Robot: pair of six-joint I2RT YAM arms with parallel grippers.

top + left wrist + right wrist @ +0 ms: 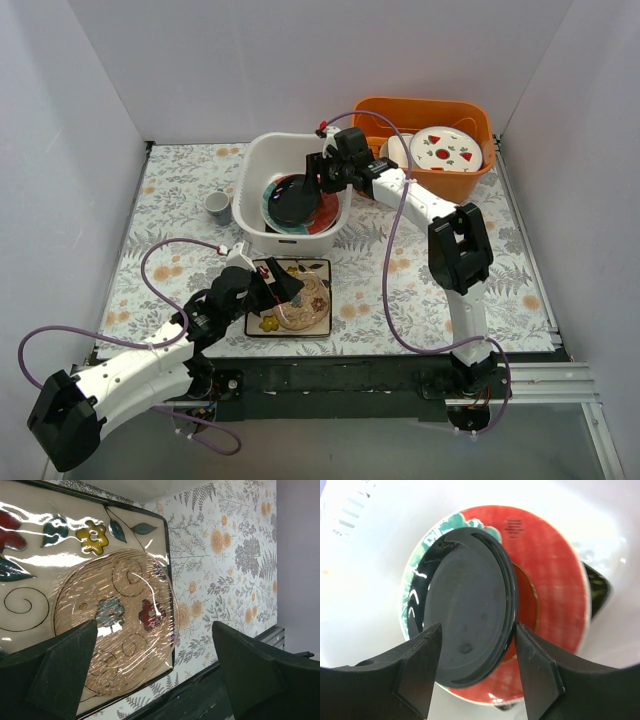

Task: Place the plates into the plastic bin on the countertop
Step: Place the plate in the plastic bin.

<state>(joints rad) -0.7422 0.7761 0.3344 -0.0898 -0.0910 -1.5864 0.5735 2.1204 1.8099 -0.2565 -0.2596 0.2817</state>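
Observation:
The white plastic bin [252, 180] stands at the back middle of the countertop [400, 270]. In it a dark round plate [465, 615] rests tilted on a teal-and-red round plate [555, 590], with a black plate corner [598, 593] showing under them. My right gripper [477, 667] is open just above the dark plate, one finger on each side of it. A white square plate with coloured flowers [45, 565] lies near the front edge, with a clear pinkish round plate [120, 625] on it. My left gripper [160, 680] is open over that plate.
An orange tub [425, 112] at the back right holds a white round plate with red fruit marks [447, 148]. A small cup [218, 207] stands left of the bin. The black front edge [330, 372] runs just below the square plate. White walls enclose three sides.

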